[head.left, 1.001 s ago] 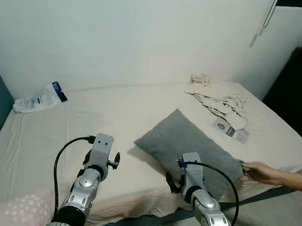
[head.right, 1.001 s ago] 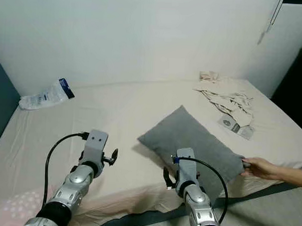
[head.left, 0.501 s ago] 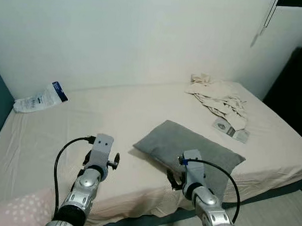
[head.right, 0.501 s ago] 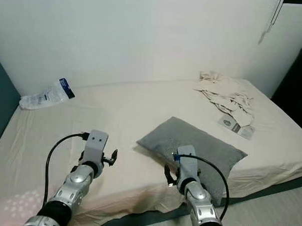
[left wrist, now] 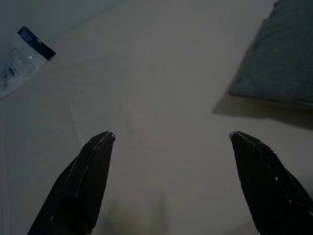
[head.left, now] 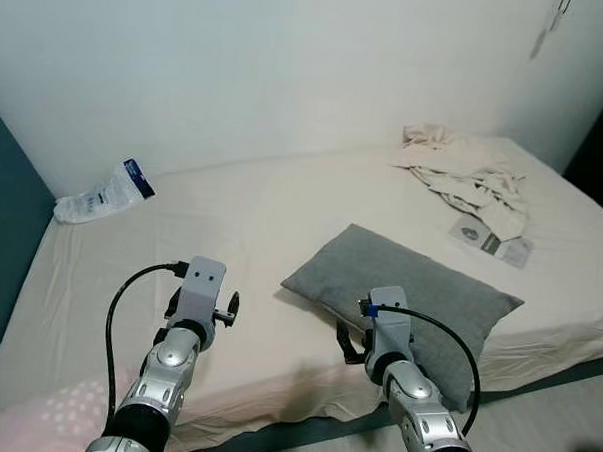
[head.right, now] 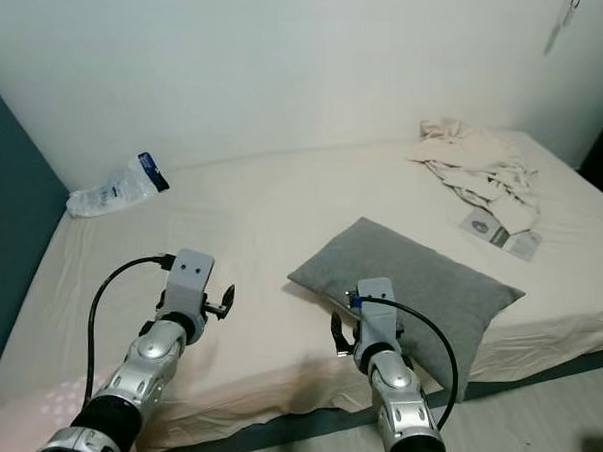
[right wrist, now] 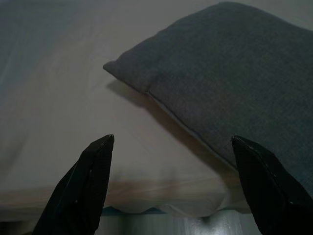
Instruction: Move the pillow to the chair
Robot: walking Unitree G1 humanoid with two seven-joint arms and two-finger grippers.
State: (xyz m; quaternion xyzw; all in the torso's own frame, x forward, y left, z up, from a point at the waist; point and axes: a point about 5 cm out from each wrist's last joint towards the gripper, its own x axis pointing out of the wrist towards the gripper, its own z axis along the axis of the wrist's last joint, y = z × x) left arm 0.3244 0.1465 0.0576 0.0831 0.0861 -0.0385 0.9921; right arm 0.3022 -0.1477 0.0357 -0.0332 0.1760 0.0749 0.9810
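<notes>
Your right gripper (right wrist: 171, 186) is hanging over the near edge of the bed, fingers spread wide and holding nothing. In its wrist view, the grey pillow (right wrist: 234, 83) lies just ahead of the tips and off toward one finger, with the pillow's near corner pointing off to the left, beyond the other finger, but not touching either finger. From the head camera, your right arm (head.left: 405, 376) comes up just in front of the pillow's near long edge, so the pillow is right beyond that wrist, flat on the sheet and close to the bed's front edge.

Your left gripper (left wrist: 171, 183) is wide open too, empty, over bare sheet. The pillow sits well off to its right there, only its end showing in the wrist view. Your left arm (head.left: 176, 351) is raised over the front part of the mattress, apart from the pillow.

Beyond the arms, the bed (head.left: 262, 224) runs back to a pale wall. A white plastic packet with a blue end (head.left: 105, 193) lies at the far left of the mattress, near the wall. At the far right, there's a heap of crumpled cream cloth (head.left: 464, 168), with a small flat packet (head.left: 491, 239) just this side of it, between the cloth and the pillow's far end.
</notes>
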